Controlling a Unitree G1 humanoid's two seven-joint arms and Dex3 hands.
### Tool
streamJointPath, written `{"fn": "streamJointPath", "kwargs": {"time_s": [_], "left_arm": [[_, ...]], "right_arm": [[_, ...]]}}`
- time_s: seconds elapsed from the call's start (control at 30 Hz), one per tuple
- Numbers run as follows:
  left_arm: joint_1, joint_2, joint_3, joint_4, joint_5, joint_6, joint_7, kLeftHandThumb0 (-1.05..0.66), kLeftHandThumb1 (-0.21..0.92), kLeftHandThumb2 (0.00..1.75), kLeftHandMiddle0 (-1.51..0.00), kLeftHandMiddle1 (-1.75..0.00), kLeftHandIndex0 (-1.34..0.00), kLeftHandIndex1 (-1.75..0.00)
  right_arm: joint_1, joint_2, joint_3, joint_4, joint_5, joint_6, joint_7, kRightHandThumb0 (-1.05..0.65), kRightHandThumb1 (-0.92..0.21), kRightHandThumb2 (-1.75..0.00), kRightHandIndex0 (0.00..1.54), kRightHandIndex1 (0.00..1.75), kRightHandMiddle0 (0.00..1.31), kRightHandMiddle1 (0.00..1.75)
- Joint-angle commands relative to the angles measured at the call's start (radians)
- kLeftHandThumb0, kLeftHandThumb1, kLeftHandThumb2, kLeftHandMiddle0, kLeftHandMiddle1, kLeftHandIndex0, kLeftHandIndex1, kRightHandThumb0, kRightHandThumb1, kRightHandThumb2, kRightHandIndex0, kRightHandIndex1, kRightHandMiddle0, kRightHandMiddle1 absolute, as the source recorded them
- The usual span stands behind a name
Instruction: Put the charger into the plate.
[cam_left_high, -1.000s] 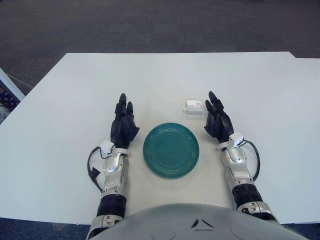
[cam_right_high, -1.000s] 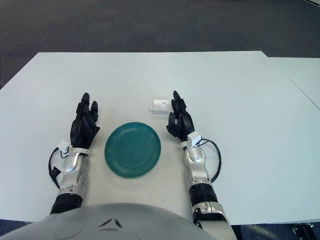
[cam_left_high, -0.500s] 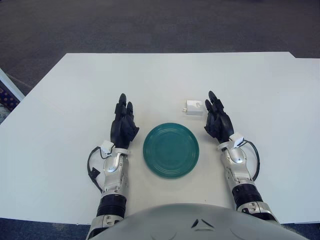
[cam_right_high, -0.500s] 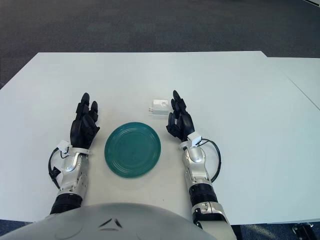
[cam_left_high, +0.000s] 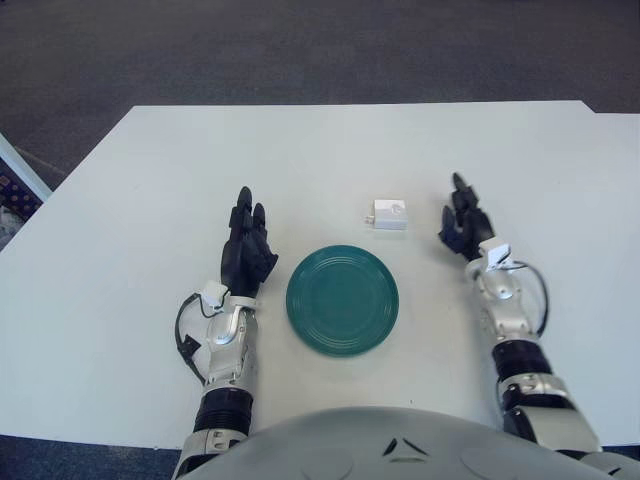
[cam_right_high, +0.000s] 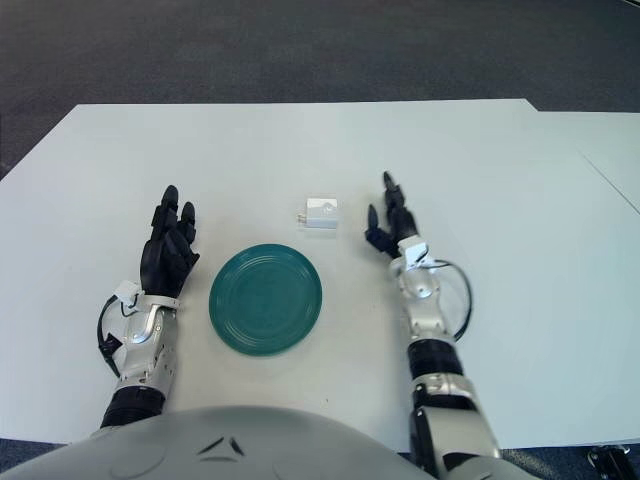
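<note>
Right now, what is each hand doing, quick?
Left hand: open, holding nothing, left of the plate.
Right hand: open, holding nothing, right of the charger.

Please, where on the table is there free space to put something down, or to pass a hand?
The table is bare beyond the charger, left of the left hand, and right of the right hand. It is tighter between charger and plate, and between each hand and the plate.

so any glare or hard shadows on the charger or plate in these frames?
Left eye view: even, diffuse light; the charger casts only a faint shadow, and the plate shows a soft sheen, no blown glare. Right eye view: same, and the right hand, beside the charger, throws no hard shadow on the table.
</note>
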Motion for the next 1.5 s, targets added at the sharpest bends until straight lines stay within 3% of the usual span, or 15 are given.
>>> {"fn": "streamJointPath", "kwargs": {"time_s": [0.0,0.1,0.17,0.37,0.53,0.67,0.87,1.17,1.47], "left_arm": [[0.079,-0.037,0.012,0.131,-0.011,-0.024,0.013,-1.05,0.92,0.91,0.00,0.00,-0.01,-0.01],[0.074,-0.034,0.014,0.138,-0.010,-0.020,0.012,-1.05,0.92,0.91,0.00,0.00,-0.01,-0.01],[0.066,-0.034,0.017,0.149,-0.015,-0.024,0.004,-1.05,0.92,0.90,0.00,0.00,-0.01,-0.01],[0.047,-0.042,0.028,0.171,-0.023,-0.016,0.011,-1.05,0.92,0.89,0.00,0.00,-0.01,-0.01],[0.033,-0.046,0.039,0.191,-0.032,-0.023,0.004,-1.05,0.92,0.90,0.00,0.00,-0.01,-0.01],[0.032,-0.045,0.037,0.199,-0.025,-0.035,0.002,-1.05,0.92,0.91,0.00,0.00,-0.01,-0.01],[0.047,-0.046,0.026,0.181,-0.005,-0.034,0.010,-1.05,0.92,0.92,0.00,0.00,-0.01,-0.01],[0.054,-0.058,0.022,0.162,-0.006,-0.024,0.021,-1.05,0.92,0.91,0.00,0.00,-0.02,-0.02],[0.054,-0.058,0.018,0.160,0.011,-0.039,0.036,-1.05,0.92,0.91,0.00,0.00,-0.03,-0.02]], "right_arm": [[-0.096,-0.051,0.037,-0.271,-0.099,0.110,0.019,-0.95,-0.92,-0.90,0.00,0.00,0.04,0.04],[-0.129,-0.067,0.067,-0.396,-0.150,0.219,0.045,-0.96,-0.92,-0.87,0.00,0.00,0.05,0.05],[-0.193,-0.079,0.129,-0.415,-0.284,0.242,0.022,-1.00,-0.92,-0.85,0.00,0.00,0.06,0.06],[-0.307,-0.094,0.278,-0.277,-0.473,0.233,0.015,-1.04,-0.92,-0.80,0.00,0.00,0.09,0.09],[-0.411,-0.073,0.443,-0.071,-0.631,0.195,-0.041,-1.05,-0.92,-0.82,0.00,0.00,0.08,0.10],[-0.434,-0.092,0.506,-0.074,-0.669,0.181,0.012,-1.05,-0.92,-0.79,0.00,0.00,0.08,0.10],[-0.416,-0.093,0.599,-0.011,-0.745,0.167,-0.008,-1.05,-0.92,-0.75,0.00,0.00,0.07,0.11],[-0.444,-0.081,0.627,0.101,-0.728,0.129,-0.021,-1.05,-0.92,-0.78,0.00,0.00,0.07,0.13],[-0.499,-0.020,0.647,0.343,-0.699,0.103,-0.045,-1.05,-0.92,-0.79,0.01,0.00,0.05,0.21]]}}
